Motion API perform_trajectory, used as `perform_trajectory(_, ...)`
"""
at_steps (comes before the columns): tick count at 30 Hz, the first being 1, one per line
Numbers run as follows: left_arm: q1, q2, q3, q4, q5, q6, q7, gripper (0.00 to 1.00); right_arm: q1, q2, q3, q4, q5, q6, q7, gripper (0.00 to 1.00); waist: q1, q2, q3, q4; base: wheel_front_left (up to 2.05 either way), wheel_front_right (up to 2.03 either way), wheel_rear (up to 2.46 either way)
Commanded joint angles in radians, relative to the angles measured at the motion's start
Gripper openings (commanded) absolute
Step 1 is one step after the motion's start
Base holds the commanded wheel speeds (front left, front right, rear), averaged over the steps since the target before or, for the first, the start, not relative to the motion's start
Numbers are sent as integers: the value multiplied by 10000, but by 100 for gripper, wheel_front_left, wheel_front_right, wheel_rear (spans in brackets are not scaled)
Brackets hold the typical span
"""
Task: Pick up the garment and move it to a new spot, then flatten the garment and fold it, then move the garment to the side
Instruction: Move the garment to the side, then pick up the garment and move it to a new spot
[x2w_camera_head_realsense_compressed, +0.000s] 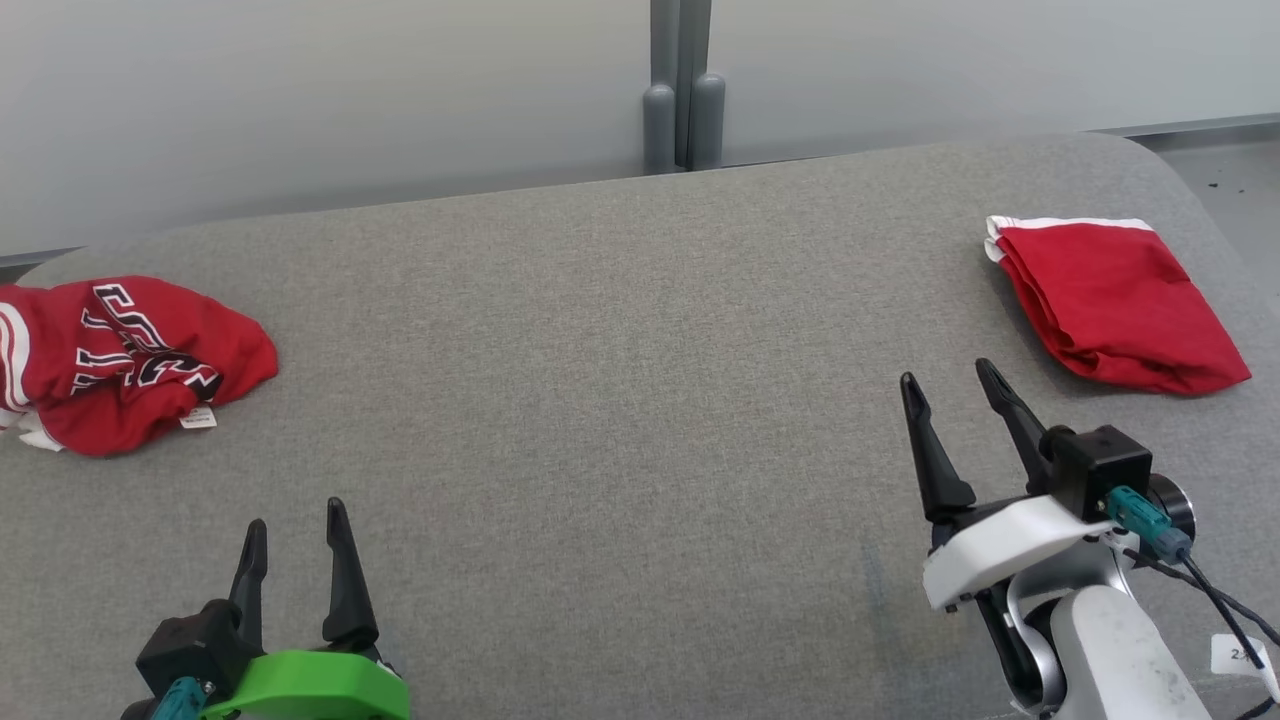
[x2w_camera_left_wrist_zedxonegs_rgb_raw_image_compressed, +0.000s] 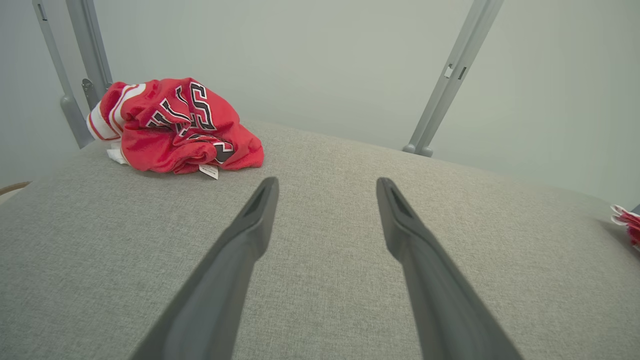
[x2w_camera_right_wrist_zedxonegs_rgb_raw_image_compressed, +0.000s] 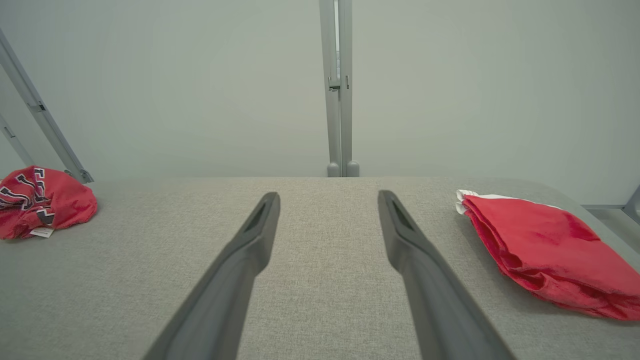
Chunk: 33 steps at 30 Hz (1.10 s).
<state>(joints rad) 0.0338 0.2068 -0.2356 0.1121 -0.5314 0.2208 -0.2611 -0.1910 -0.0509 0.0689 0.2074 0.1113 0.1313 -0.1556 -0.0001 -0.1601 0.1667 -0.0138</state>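
A crumpled red garment (x2w_camera_head_realsense_compressed: 125, 360) with black and white lettering and a white tag lies at the far left of the grey padded table (x2w_camera_head_realsense_compressed: 600, 400); the same heap (x2w_camera_left_wrist_zedxonegs_rgb_raw_image_compressed: 175, 127) (x2w_camera_right_wrist_zedxonegs_rgb_raw_image_compressed: 42, 200) lies up and to the left of the fingers in both wrist views. A folded red garment (x2w_camera_head_realsense_compressed: 1115, 300) (x2w_camera_right_wrist_zedxonegs_rgb_raw_image_compressed: 550, 250) with white trim lies at the far right. My left gripper (x2w_camera_head_realsense_compressed: 297, 512) (x2w_camera_left_wrist_zedxonegs_rgb_raw_image_compressed: 327, 185) hovers open near the front left, well short of the crumpled heap. My right gripper (x2w_camera_head_realsense_compressed: 948, 378) (x2w_camera_right_wrist_zedxonegs_rgb_raw_image_compressed: 328, 197) hangs open at the front right, just left of the folded piece. Neither holds anything.
A pale wall runs behind the table, with grey upright posts (x2w_camera_head_realsense_compressed: 682, 85) at the back middle. The table's right corner is rounded, and floor (x2w_camera_head_realsense_compressed: 1230, 185) shows beyond it. A sliver of the folded red cloth (x2w_camera_left_wrist_zedxonegs_rgb_raw_image_compressed: 629, 222) peeks in at the left wrist view's right edge.
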Motion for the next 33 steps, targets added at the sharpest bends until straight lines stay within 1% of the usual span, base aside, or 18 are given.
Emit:
perform_trajectory(1, 180, -26, -19, -56, 88, 32, -41, 100, 341, -11, -29, -330, 180, -10, 75, 100, 1, 2, -74, 111, 0, 0, 0)
perform_trajectory(5, 279, -59, -56, -123, 112, -17, -43, 100, 997, -10, -18, -1024, 536, -12, 303, 100, 1, 2, -142, 185, 0, 0, 0)
perform_trajectory(10, 236, 12, -83, -85, 126, -111, -45, 100, 1398, -10, -93, -1396, 657, -10, 446, 100, 1, 2, -199, 213, 0, 0, 0)
perform_trajectory(13, 148, 61, -112, -4, 144, -171, -43, 100, 1525, -8, -96, -1454, 739, -10, 486, 100, 1, 2, -216, 197, 0, 0, 0)
perform_trajectory(26, -30, 97, -235, 29, 241, -182, -45, 100, 1585, -8, -126, -1522, 812, -10, 541, 100, 1, 2, -220, 228, 0, 0, 0)
perform_trajectory(29, -56, 114, -268, 11, 231, -209, -44, 100, 1622, -8, -162, -1542, 775, -10, 535, 100, 1, 2, -221, 343, 0, 0, 0)
perform_trajectory(33, -114, 165, -271, 13, 236, -226, -36, 100, 1655, -7, -127, -1501, 812, -10, 483, 100, 1, 2, -241, 672, 0, 0, 0)
